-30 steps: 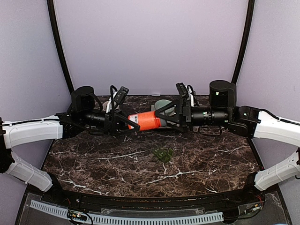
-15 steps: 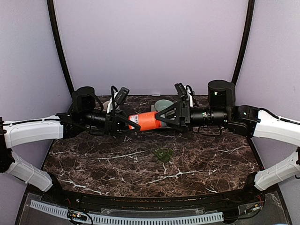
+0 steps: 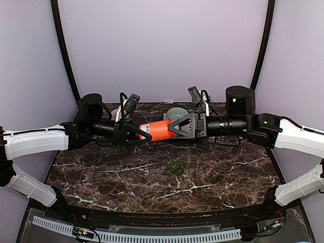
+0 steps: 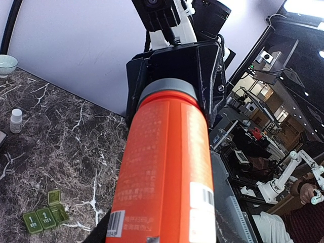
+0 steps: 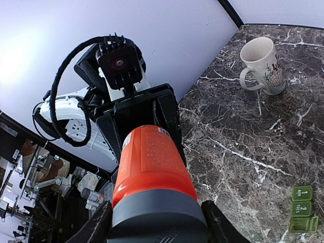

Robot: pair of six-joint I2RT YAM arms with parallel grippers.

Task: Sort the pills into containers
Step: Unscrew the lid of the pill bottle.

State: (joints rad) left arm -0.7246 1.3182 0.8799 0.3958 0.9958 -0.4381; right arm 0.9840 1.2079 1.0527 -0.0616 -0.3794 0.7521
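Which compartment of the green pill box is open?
The end compartment beside compartment 2; its lid is flipped back, while compartment 1 and compartment 2 are shut.

mug (image 5: 260, 63): upright on marble table (image 3: 152, 177) | pale bowl (image 4: 7, 63): by back wall | white vial (image 4: 16, 120): upright

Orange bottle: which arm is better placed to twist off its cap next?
Right. The right gripper has its fingers on both sides of the grey cap, so it can probably turn it. The left gripper clamps the orange bottle by its body, which suits holding it steady.
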